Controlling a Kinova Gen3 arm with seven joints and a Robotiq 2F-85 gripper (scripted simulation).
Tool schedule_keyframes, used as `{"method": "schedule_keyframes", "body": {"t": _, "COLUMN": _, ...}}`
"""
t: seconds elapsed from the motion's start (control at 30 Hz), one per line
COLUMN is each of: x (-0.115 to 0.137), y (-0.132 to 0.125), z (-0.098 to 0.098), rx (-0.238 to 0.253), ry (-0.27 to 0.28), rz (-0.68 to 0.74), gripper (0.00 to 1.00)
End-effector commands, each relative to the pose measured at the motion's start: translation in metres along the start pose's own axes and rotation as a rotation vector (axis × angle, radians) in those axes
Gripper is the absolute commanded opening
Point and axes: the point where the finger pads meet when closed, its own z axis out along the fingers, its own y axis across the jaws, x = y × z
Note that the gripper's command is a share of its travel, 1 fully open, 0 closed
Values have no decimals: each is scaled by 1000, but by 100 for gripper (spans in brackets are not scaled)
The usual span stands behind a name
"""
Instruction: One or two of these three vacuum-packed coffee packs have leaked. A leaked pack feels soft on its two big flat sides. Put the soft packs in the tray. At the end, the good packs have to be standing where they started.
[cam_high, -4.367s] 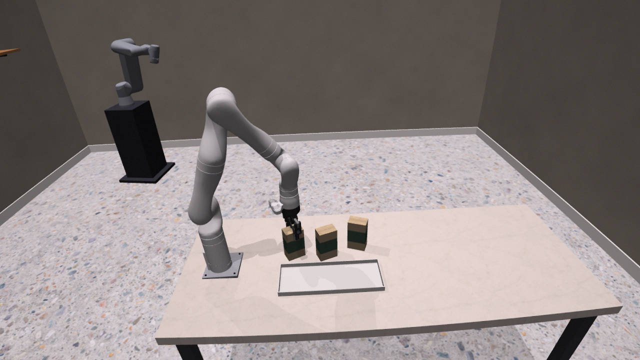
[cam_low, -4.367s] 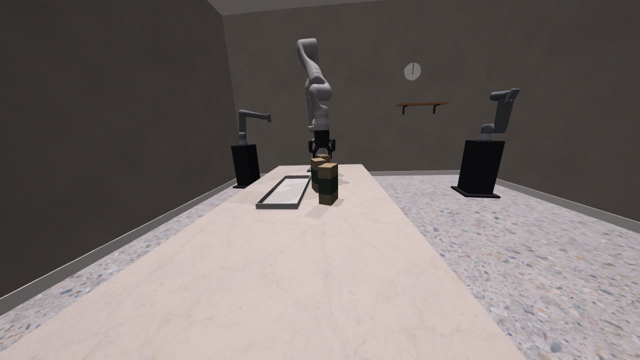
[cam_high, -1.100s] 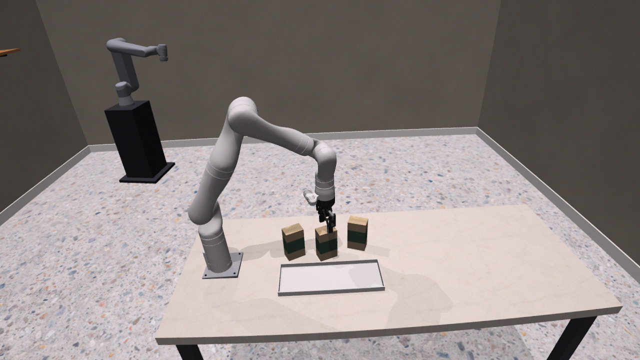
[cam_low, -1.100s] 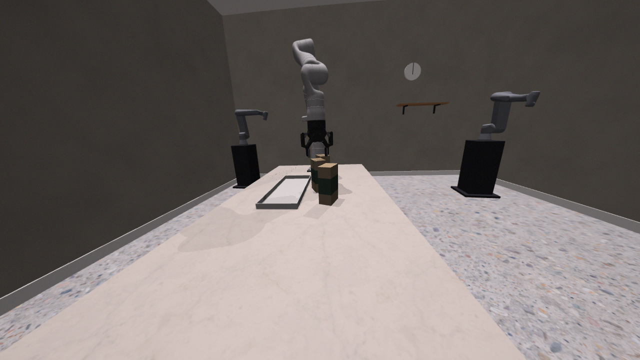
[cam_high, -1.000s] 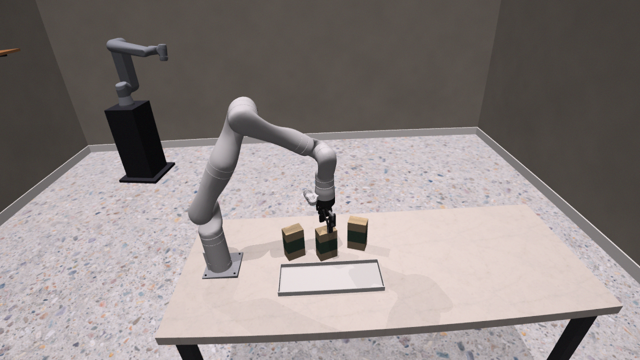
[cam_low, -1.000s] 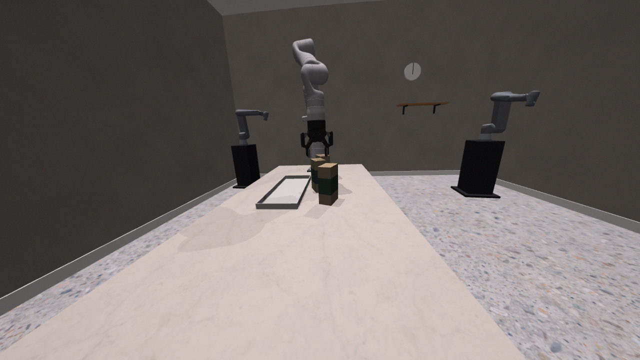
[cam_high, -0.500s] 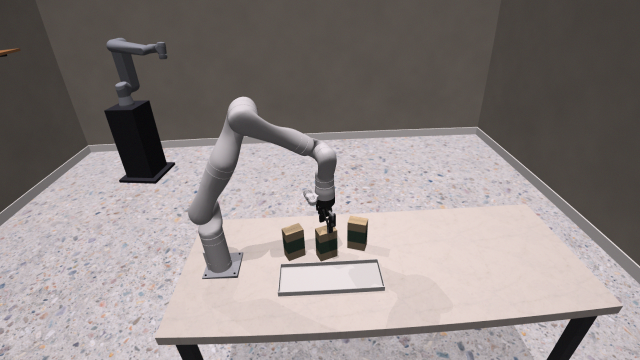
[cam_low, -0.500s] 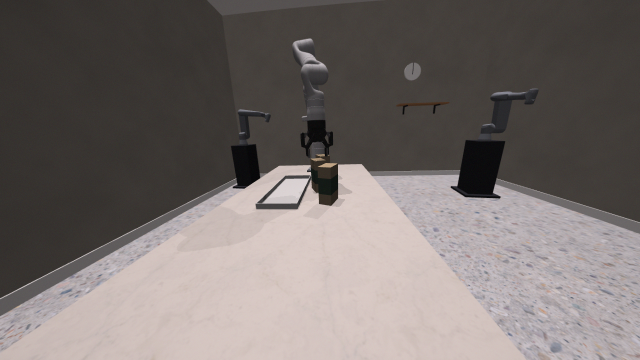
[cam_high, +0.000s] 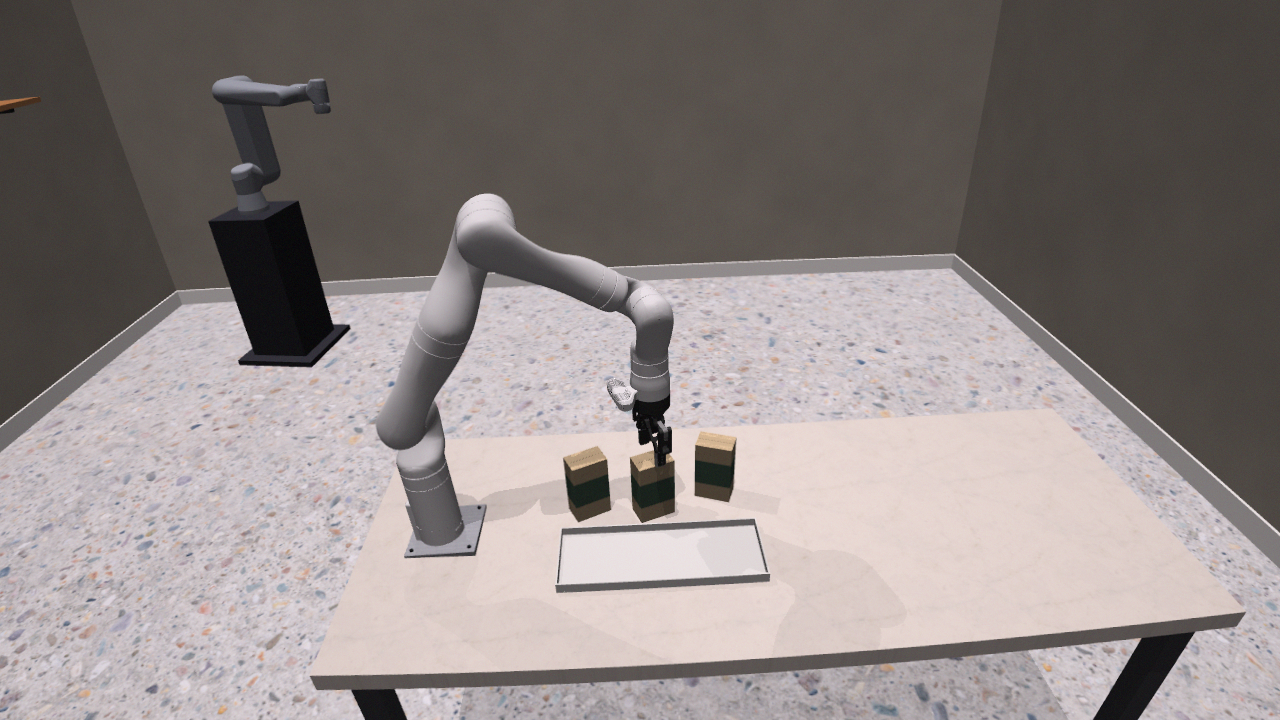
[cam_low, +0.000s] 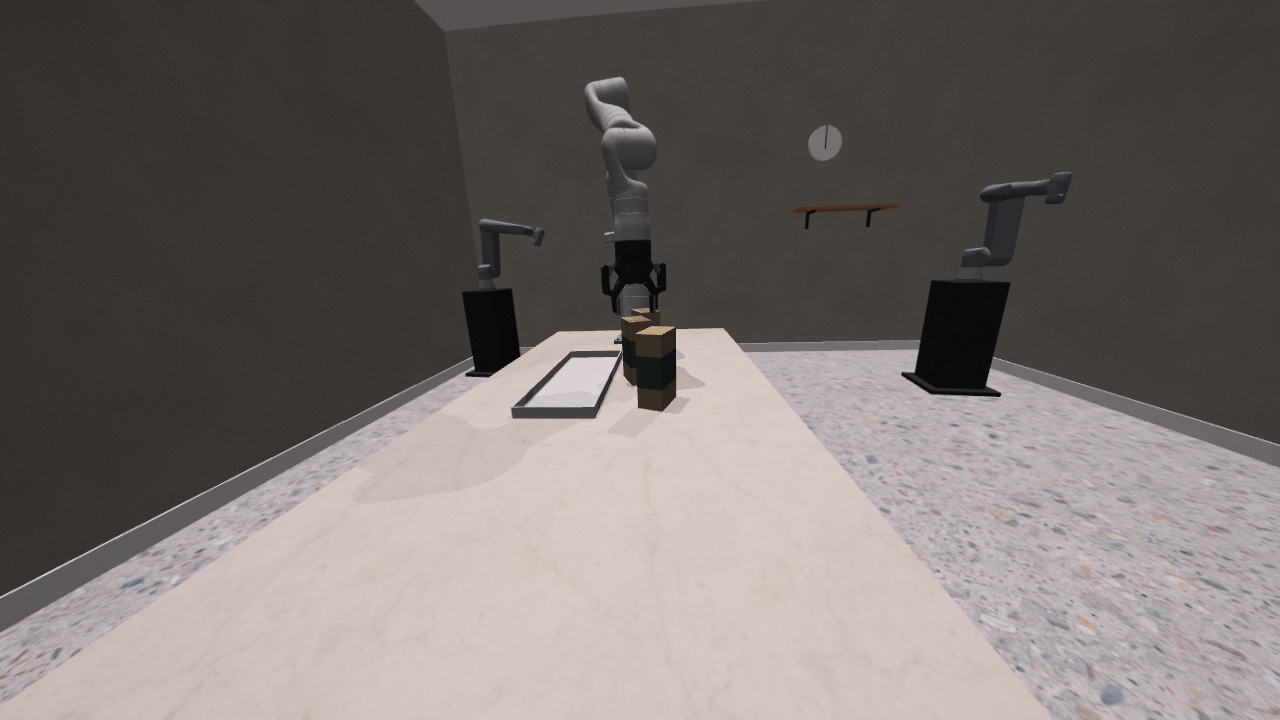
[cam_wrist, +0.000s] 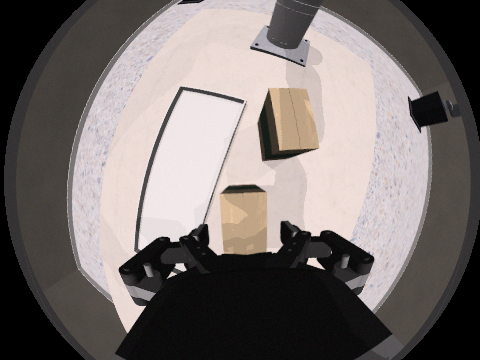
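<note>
Coffee packs, tan w/ dark green band, stand in a row on the pale marble table (cam_high: 895, 537); black two-finger gripper (cam_high: 659, 450) hangs spread wide right over the middle pack (cam_high: 652, 488), fingers on either side of its top, pinching nothing. Left pack (cam_high: 587, 483) & right pack (cam_high: 715, 465) stand apart on either side. Grey-rimmed white rectangular tray (cam_high: 662, 583) lies just in front of the row.

Dim, even light, soft shadows; wrist view fisheye-warped at edges.
</note>
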Motion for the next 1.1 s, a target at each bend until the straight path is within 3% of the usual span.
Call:
{"method": "schedule_keyframes", "body": {"t": 0.0, "x": 0, "y": 0, "z": -1, "rx": 1, "ry": -2, "rz": 0, "gripper": 83}}
{"method": "schedule_keyframes", "body": {"t": 0.43, "x": 0, "y": 0, "z": 6, "rx": 1, "ry": -2, "rz": 0, "gripper": 83}}
{"method": "schedule_keyframes", "body": {"t": 0.83, "x": 0, "y": 0, "z": 32, "rx": 1, "ry": -2, "rz": 0, "gripper": 83}}
{"method": "schedule_keyframes", "body": {"t": 1.07, "x": 0, "y": 0, "z": 38, "rx": 1, "ry": -2, "rz": 0, "gripper": 83}}
